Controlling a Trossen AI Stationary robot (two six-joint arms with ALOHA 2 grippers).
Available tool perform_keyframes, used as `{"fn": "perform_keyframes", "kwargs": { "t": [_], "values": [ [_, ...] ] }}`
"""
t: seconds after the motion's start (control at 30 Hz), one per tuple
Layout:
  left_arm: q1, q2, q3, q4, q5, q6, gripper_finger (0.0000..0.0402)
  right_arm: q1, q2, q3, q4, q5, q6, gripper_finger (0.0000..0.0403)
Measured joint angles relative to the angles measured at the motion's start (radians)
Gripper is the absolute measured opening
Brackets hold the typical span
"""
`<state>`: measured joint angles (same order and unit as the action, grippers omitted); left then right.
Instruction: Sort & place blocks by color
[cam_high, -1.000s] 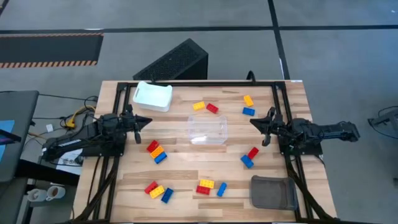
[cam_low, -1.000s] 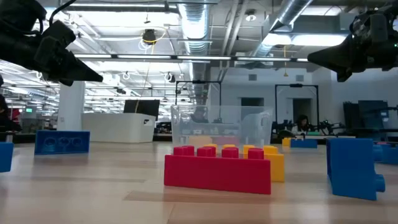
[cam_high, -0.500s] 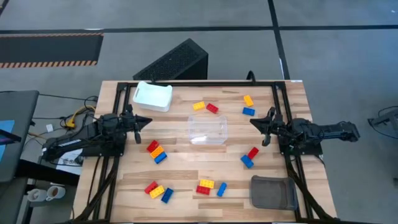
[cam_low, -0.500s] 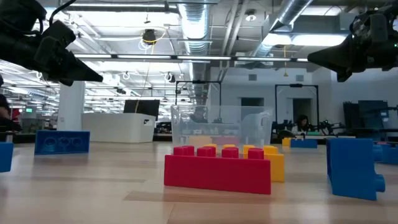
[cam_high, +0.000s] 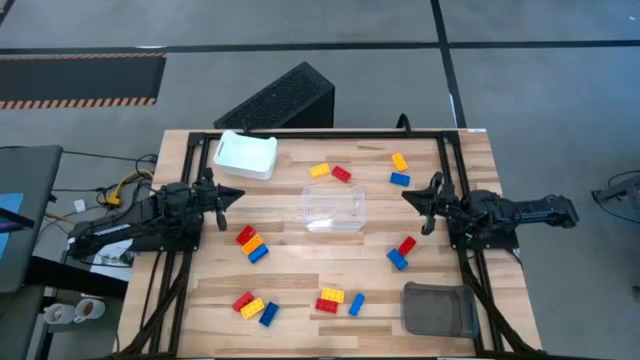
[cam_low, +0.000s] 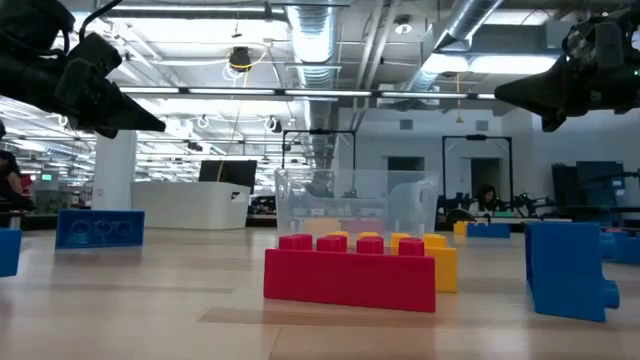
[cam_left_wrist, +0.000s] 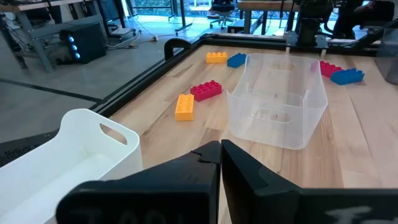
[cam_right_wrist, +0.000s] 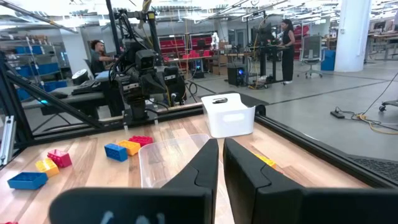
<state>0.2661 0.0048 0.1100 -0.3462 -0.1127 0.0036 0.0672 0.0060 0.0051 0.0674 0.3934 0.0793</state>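
Red, blue and yellow-orange blocks lie scattered flat on the wooden table: a stacked group (cam_high: 251, 244) at the left, a group (cam_high: 254, 306) at the near left, a group at the near middle, a pair (cam_high: 401, 252) at the right, a pair (cam_high: 399, 169) at the far right, a pair (cam_high: 330, 172) at the far middle. My left gripper (cam_high: 237, 195) waits shut above the table's left side, touching nothing. My right gripper (cam_high: 406, 197) waits slightly open above the right side, also touching nothing.
A clear tray (cam_high: 334, 209) stands at the table's middle, a white tray (cam_high: 245, 154) at the far left, a grey tray (cam_high: 439, 308) at the near right. A black frame (cam_high: 330, 134) runs along the table's edges. People show in the room beyond.
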Motion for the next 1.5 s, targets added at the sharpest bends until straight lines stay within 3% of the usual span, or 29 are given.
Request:
{"fn": "perform_keyframes", "kwargs": {
  "t": [1.2,1.37,1.5],
  "values": [
    [0.0,0.0,0.0,0.0,0.0,0.003,0.0,0.0,0.0,0.0,0.0,0.0,0.0,0.0051],
    [0.0,0.0,0.0,0.0,-0.003,0.183,0.0,0.0,0.0,0.0,0.0,0.0,0.0,0.0051],
    [0.0,0.0,0.0,0.0,-0.004,0.23,0.0,0.0,0.0,0.0,0.0,0.0,0.0,0.0051]
  ]
}}
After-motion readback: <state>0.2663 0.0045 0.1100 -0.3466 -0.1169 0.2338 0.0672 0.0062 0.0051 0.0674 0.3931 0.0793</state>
